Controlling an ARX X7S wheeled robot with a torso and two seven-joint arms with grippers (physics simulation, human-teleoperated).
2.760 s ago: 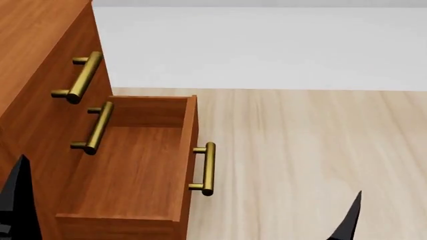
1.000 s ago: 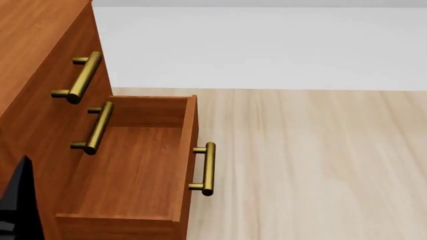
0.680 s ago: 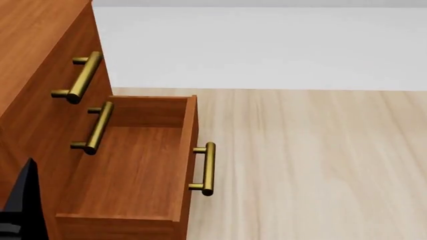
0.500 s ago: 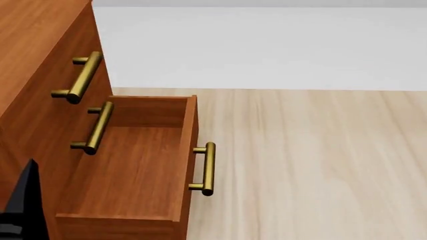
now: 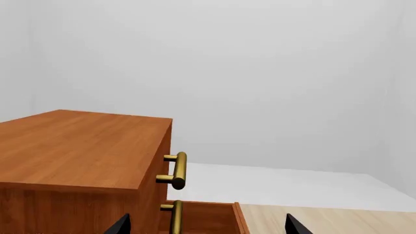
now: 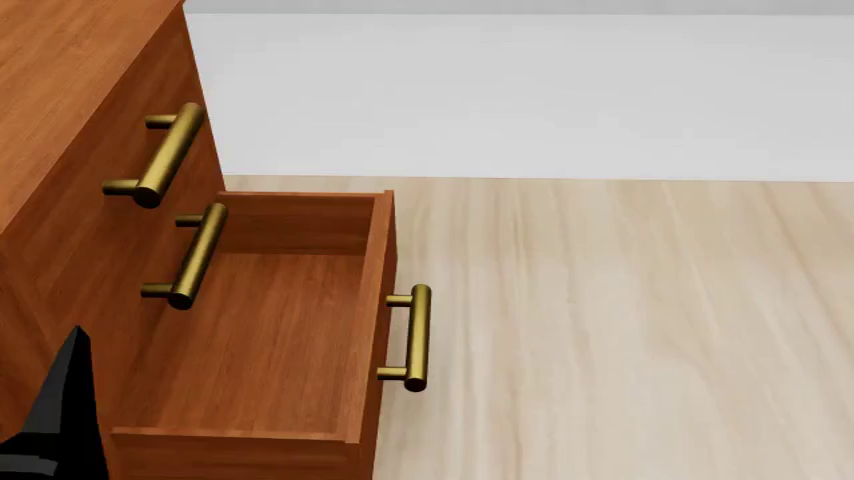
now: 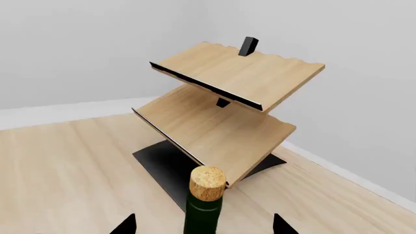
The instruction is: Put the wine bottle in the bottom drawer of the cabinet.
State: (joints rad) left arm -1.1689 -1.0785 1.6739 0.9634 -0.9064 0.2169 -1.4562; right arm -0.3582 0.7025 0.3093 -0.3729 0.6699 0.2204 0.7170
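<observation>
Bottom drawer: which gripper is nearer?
Left. The left gripper is held back from the open bottom drawer of the cabinet, and higher than it. The right gripper is off by the rack, at the wine bottle.

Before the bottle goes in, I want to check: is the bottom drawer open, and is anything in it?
Open and empty: the bottom drawer stands pulled out from the cabinet, its bare wooden floor showing.

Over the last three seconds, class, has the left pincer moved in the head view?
Yes. The left pincer has shifted right and slightly down, closer to the bottom drawer, which has stayed put.
</observation>
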